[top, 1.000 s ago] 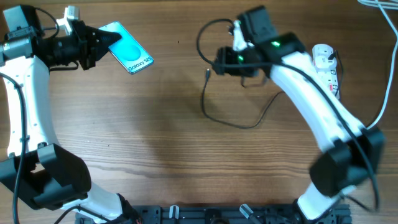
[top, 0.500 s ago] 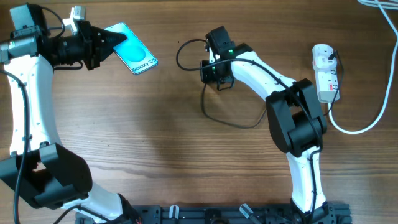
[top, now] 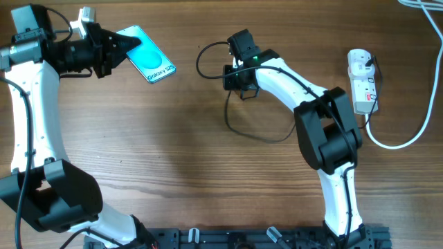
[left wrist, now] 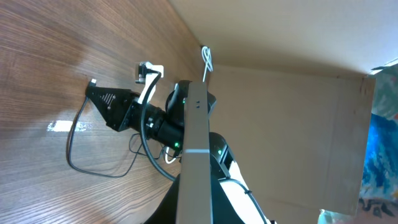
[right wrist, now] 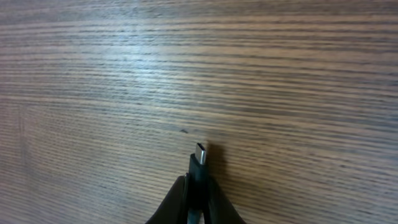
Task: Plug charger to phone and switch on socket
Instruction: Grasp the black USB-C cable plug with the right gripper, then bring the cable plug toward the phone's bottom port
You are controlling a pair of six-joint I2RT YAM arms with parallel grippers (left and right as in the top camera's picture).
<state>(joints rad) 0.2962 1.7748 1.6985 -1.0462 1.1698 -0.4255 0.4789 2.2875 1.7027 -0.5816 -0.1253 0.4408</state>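
Observation:
My left gripper at the far left is shut on the left end of the phone, whose blue-teal screen faces up, tilted and off the table. In the left wrist view the phone shows edge-on as a grey bar between my jaws. My right gripper, near the table's middle back, is shut on the charger's black connector; its metal tip sticks out just above the wood. The black cable loops below and to the right. The white socket lies at the back right with a black plug in it.
The socket's white lead curves along the right edge and up to the back right corner. A loop of black cable bulges left of my right wrist. A cardboard wall stands beyond the table.
A second ago my right arm reached further right; it has swung in toward the table's middle, down to the connector. The phone shifted slightly right. My right arm has moved only slightly in the last half second.

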